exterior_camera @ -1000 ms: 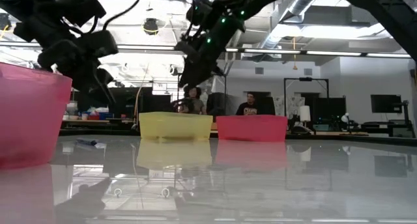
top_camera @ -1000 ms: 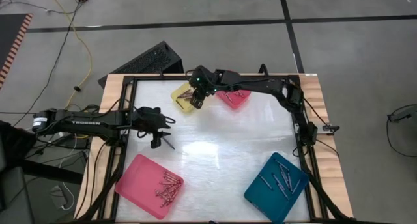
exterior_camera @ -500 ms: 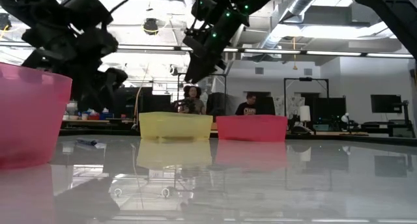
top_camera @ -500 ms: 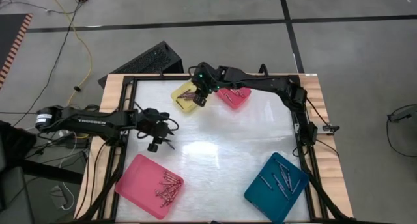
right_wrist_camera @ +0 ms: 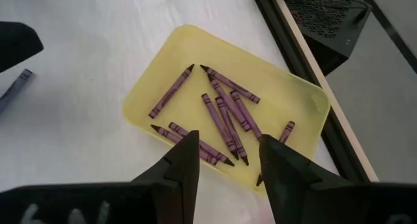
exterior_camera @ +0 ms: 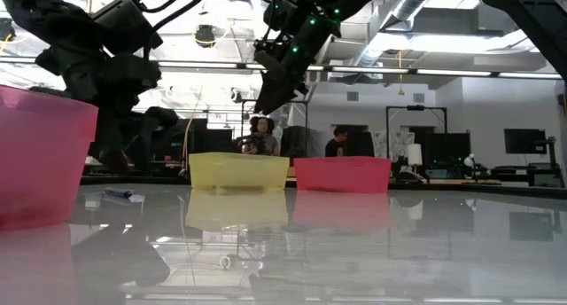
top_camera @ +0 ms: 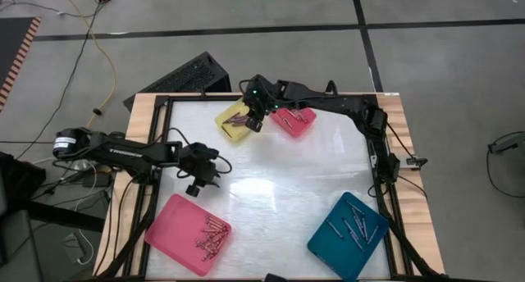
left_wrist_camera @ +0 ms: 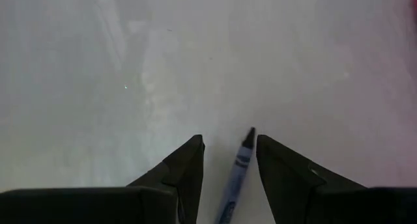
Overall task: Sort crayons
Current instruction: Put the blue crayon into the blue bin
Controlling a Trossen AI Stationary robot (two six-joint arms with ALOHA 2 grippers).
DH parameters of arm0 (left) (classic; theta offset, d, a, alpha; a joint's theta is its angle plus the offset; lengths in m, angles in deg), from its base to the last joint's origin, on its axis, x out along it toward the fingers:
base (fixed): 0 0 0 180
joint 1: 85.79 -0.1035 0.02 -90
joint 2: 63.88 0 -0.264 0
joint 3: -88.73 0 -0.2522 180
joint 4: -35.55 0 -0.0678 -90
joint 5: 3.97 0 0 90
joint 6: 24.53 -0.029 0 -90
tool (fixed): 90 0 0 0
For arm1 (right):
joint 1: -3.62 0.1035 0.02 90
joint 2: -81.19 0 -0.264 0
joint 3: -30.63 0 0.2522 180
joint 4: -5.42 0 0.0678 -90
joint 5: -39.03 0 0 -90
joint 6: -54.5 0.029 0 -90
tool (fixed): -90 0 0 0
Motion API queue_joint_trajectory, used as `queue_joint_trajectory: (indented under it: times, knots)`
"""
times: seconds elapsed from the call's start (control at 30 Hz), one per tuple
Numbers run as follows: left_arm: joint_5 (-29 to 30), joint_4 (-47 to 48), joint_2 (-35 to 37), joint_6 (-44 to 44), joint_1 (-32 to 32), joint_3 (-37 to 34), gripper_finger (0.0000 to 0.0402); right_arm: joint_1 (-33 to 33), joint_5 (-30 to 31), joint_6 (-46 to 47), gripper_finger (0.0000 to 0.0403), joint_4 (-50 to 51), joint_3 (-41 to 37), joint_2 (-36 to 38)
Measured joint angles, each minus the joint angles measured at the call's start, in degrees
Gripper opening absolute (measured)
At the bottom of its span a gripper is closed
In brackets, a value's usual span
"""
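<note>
While my left gripper (left_wrist_camera: 228,149) reaches for a blue crayon (left_wrist_camera: 238,168) lying on bare table near the pink tray (top_camera: 168,225), and my right gripper (right_wrist_camera: 225,149) hangs empty over the yellow tray (right_wrist_camera: 306,94), I fear the not yet pinched stick slipping out.

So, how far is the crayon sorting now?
Done: crayons lie in the near pink tray, teal tray and far pink tray. In hand: nothing yet; left gripper reaches for a blue crayon. Left: right gripper, empty, hovers over purple crayons in the yellow tray.
</note>
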Motion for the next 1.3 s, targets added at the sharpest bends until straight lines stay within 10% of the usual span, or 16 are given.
queue_joint_trajectory:
  times: [0.43, 0.83, 1.3]
  knots:
    - [11.91, 4.88, -6.94, -1.33, 8.26, 0.15, 0.0133, -1.17, -2.97, -2.06, 0.0152, -0.03, 0.00, 0.00]
    - [8.90, 7.07, -7.02, -0.55, 8.04, 0.15, 0.0011, -1.13, -3.01, -2.77, 0.0152, 3.41, 0.04, 0.46]
    - [10.19, -8.62, -7.19, 4.30, 7.88, -0.26, 0.0002, -0.44, -2.98, 1.50, 0.0152, 7.98, 0.04, 15.77]
